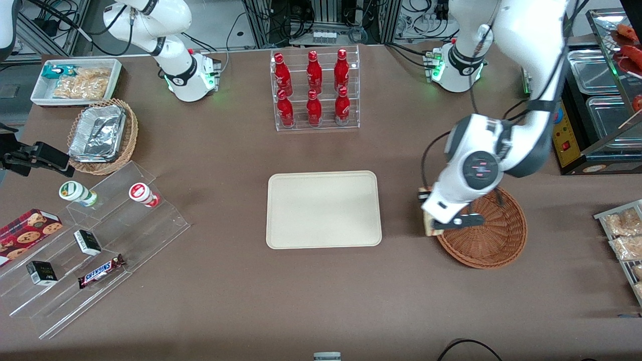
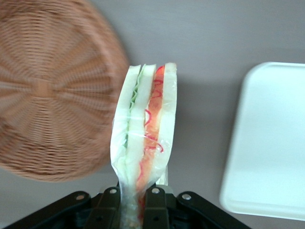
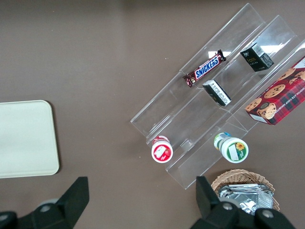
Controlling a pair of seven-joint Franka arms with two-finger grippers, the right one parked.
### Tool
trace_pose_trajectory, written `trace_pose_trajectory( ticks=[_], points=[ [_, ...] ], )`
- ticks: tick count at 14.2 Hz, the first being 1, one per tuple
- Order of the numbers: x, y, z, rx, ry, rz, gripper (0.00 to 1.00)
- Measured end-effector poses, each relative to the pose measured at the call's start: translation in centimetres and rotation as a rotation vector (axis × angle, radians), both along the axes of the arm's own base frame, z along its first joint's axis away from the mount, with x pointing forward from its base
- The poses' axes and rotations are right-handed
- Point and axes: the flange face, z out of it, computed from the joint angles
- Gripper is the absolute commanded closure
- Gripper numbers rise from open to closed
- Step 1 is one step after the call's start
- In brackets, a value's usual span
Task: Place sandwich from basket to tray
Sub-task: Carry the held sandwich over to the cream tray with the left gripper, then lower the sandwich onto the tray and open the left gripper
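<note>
Carry step, mid-transit. Fingers (image 2: 127, 202) of the left arm's gripper (image 2: 136, 200) closed tight on the wrapped sandwich (image 2: 145, 138), pinching it by its narrow end; the wedge sticks straight out from the fingertips, bread slices on edge, red-orange filling on one face, green on the other, clear film around it. Nothing under it but bare bench (image 2: 205, 57), so it hangs in the air, touching neither container. In the front view the gripper (image 1: 435, 226) sits at the basket's rim on the tray-facing edge, with the sandwich (image 1: 428, 223) poking out just past the wicker. The basket (image 1: 489, 235) lies to one side of the fingers and looks emptied; no other item shows in its weave. The tray (image 1: 323, 209) lies to the other side of the fingers, apart from the sandwich by a strip of open bench, its surface bare. Judgement: pick and lift done, transfer begun, placing not yet done. Next move calls for a sideways carry along the bench until the fingers stand over the tray's middle, then a descent low enough that the wedge meets the surface before the fingers part. The film looks slippery and the grip is at the thin end only, so a gentle, level carry seems wise. Release too high and the wedge may tip or bounce toward the low rim.
</note>
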Motion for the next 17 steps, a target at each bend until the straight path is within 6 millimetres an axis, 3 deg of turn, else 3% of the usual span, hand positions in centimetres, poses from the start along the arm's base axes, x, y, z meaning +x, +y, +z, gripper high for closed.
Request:
trace_pose_trajectory(
  ticks=[2,5,8,13,15,16,17],
  points=[
    [0.2,-5.1,-1.0,0.009,-0.004,0.016,0.88],
    [0.0,-10.7,-2.0,-0.015,-0.009,-0.011,0.88],
    [-1.1,-15.9,-1.7,-0.088,-0.042,-0.013,0.89],
    [-3.3,-22.0,-5.0,-0.135,-0.049,-0.009,0.89],
    [-4.1,-23.6,-6.8,-0.141,-0.051,0.014,0.83],
    [-4.3,-24.2,-7.7,-0.147,-0.055,0.027,0.50],
    [-4.4,-24.6,-8.6,-0.153,-0.057,0.032,0.00]
  ],
)
